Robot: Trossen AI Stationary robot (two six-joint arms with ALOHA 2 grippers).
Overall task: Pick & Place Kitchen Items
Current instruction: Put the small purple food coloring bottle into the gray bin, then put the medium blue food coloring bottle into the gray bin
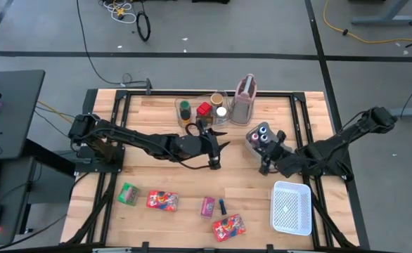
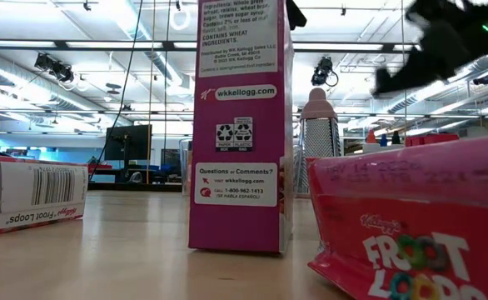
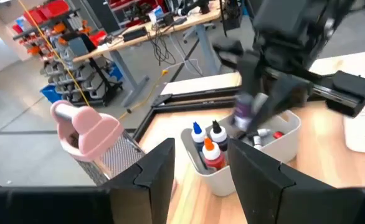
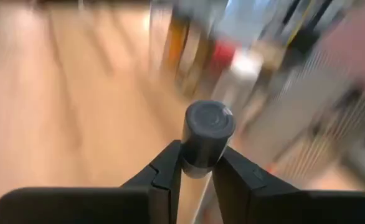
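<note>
My right gripper (image 1: 264,163) is shut on a small jar with a dark grey lid (image 4: 208,122). In the left wrist view the jar (image 3: 245,113) shows just above a small bin (image 3: 265,157) of coloured-cap bottles (image 3: 212,149). My left gripper (image 1: 219,153) stands open at the table's middle, nothing between its fingers (image 3: 157,168). Spice jars (image 1: 204,109) stand in a clear bin at the far edge. Red, pink and green packets (image 1: 162,200) sit near the front edge. My right gripper pinches the jar's body just under the lid (image 4: 198,163) between its two fingers. The lid end sticks out past the fingertips. The jar is lifted clear of the table, tilted, over the small bin.
A pinkish grater jug (image 1: 245,102) stands beside the clear bin at the back. A white mesh basket (image 1: 292,208) sits at the front right. In the low view a pink cereal box (image 2: 244,125) stands upright between two Froot Loops packets (image 2: 419,237).
</note>
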